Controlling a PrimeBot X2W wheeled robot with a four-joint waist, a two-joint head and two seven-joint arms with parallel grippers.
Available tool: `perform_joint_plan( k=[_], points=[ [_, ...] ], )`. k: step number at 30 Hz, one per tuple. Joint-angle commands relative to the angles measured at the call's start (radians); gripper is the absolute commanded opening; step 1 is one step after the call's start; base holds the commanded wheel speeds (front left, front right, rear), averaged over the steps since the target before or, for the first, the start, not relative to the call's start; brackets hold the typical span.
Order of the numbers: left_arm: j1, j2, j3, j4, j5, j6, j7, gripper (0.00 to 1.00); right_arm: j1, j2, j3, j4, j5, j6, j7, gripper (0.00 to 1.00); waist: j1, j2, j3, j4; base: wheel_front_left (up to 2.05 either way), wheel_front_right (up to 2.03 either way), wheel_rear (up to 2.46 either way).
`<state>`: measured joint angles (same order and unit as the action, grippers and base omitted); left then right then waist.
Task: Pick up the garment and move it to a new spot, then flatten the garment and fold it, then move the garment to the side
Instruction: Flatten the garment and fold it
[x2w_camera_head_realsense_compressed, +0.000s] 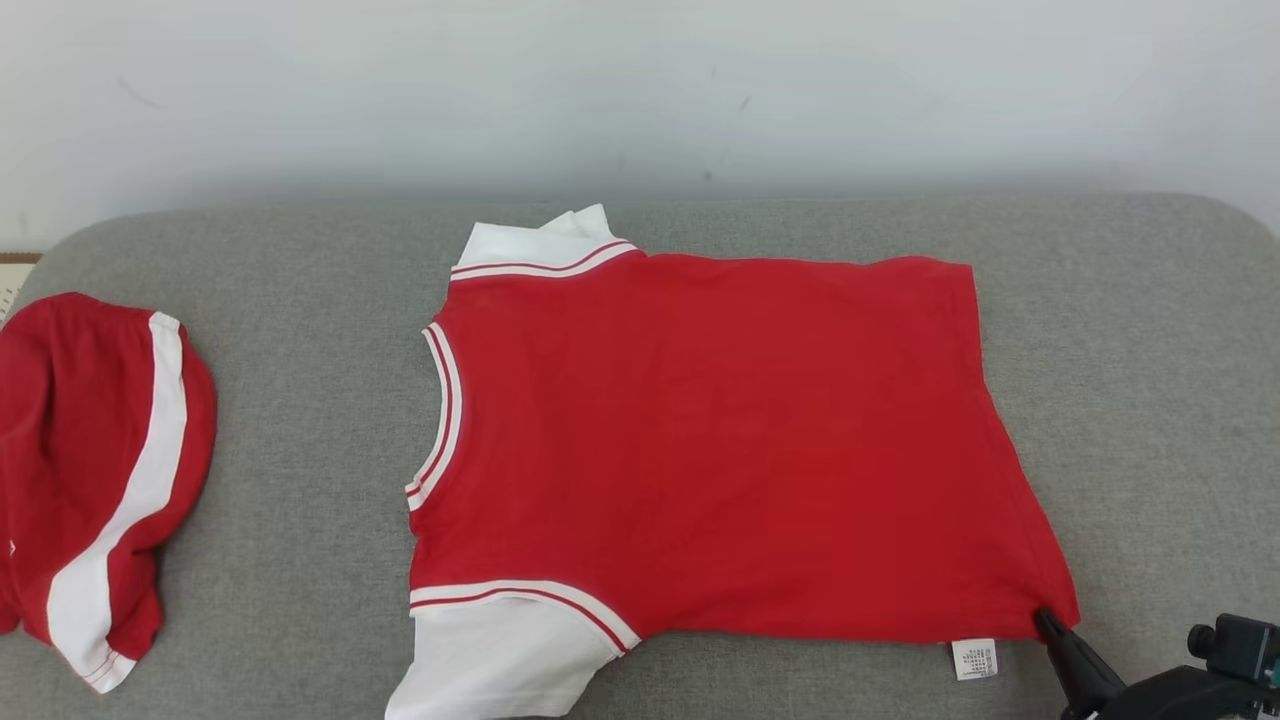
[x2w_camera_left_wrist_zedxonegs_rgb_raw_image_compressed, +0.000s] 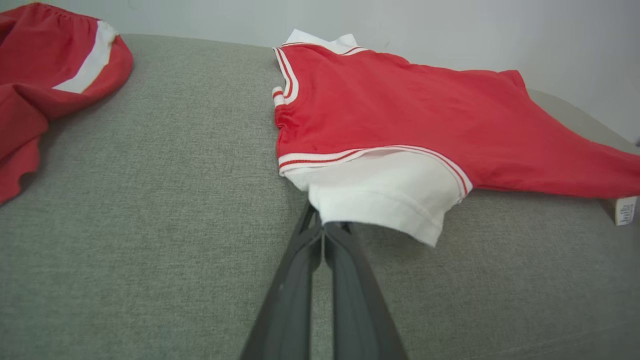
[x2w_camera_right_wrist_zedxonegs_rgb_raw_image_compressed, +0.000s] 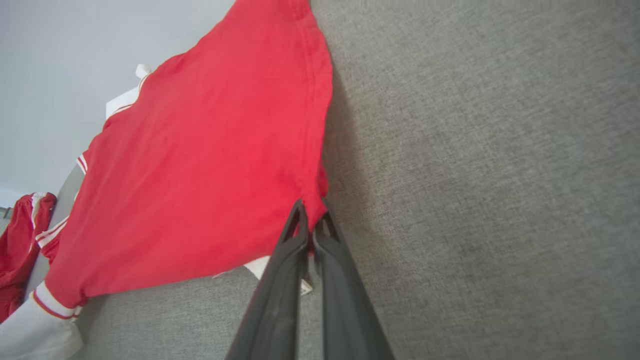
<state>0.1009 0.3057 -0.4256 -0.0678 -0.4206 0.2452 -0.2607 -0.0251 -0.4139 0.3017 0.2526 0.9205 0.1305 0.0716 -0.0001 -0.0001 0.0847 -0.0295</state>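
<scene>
Fabric of the red cotton shirt with white striped sleeves (x2w_camera_head_realsense_compressed: 700, 440) is looking light, limp and grippy, lying spread flat across the middle of the grey woven cushion (x2w_camera_head_realsense_compressed: 300, 420). Toward the cushion's near side, the left gripper (x2w_camera_left_wrist_zedxonegs_rgb_raw_image_compressed: 324, 230) is pinching the white sleeve (x2w_camera_left_wrist_zedxonegs_rgb_raw_image_compressed: 385, 195) and the right gripper (x2w_camera_right_wrist_zedxonegs_rgb_raw_image_compressed: 312, 227) is clamping the red hem corner (x2w_camera_right_wrist_zedxonegs_rgb_raw_image_compressed: 314, 197), likely the best holds.

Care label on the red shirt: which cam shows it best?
Head view: the care label lies whole and unobstructed just below the red shirt. Left wrist view has it small at the right edge; in the right wrist view the right gripper covers most of it.
</scene>
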Motion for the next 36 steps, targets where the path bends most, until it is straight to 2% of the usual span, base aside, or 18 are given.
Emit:
perform_joint_plan(
  k=[1, 6, 10, 17, 26, 33, 34, 35, 36],
  points=[
    [-0.014, 0.004, 0.014, 0.007, 0.022, -0.014, -0.006, 0.00, 0.019, 0.018, -0.019, -0.020, -0.009, 0.000, 0.009, 0.00, 0.0001, 0.0001, -0.007, -0.004, 0.00, 0.00, 0.00],
    [-0.060, 0.019, 0.029, 0.005, 0.057, -0.049, -0.006, 0.00, 0.013, 0.047, -0.076, -0.066, -0.021, 0.000, 0.053, 0.00, 0.0001, 0.0001, -0.008, -0.007, 0.00, 0.00, 0.00],
    [-0.175, 0.071, 0.038, 0.008, 0.088, -0.099, 0.007, 0.00, -0.043, 0.083, -0.123, -0.108, -0.039, 0.000, 0.114, 0.00, 0.0001, 0.0001, 0.010, -0.027, 0.00, 0.00, 0.00],
    [-0.385, 0.111, 0.058, 0.096, 0.075, -0.179, 0.041, 0.00, -0.211, 0.142, -0.142, -0.049, -0.103, 0.000, 0.183, 0.00, 0.0001, 0.0001, 0.066, -0.064, 0.00, 0.00, 0.00],
    [-0.632, 0.086, 0.034, 0.331, 0.063, -0.279, 0.040, 0.00, -0.409, 0.184, -0.137, 0.100, -0.174, 0.000, 0.172, 0.00, 0.0001, 0.0001, 0.137, -0.079, 0.00, 0.00, 0.00],
    [-0.757, 0.069, 0.025, 0.511, 0.071, -0.312, 0.019, 0.00, -0.512, 0.207, -0.114, 0.202, -0.184, 0.000, 0.135, 0.00, 0.0001, 0.0001, 0.171, -0.102, 0.00, 0.00, 0.00],
    [-0.768, 0.066, 0.024, 0.532, 0.072, -0.316, 0.014, 0.00, -0.523, 0.210, -0.107, 0.210, -0.183, 0.000, 0.124, 0.23, 0.0001, 0.0001, 0.174, -0.103, 0.00, 0.00, 0.00],
    [-0.780, 0.063, 0.023, 0.548, 0.077, -0.318, 0.008, 0.29, -0.532, 0.212, -0.100, 0.220, -0.185, 0.000, 0.110, 0.44, 0.0001, 0.0001, 0.175, -0.104, 0.00, 0.00, 0.00],
    [-0.787, 0.059, 0.023, 0.566, 0.080, -0.318, 0.006, 1.00, -0.537, 0.213, -0.096, 0.229, -0.178, 0.000, 0.098, 1.00, 0.0001, 0.0001, 0.176, -0.104, 0.00, 0.00, 0.00]
  ],
)
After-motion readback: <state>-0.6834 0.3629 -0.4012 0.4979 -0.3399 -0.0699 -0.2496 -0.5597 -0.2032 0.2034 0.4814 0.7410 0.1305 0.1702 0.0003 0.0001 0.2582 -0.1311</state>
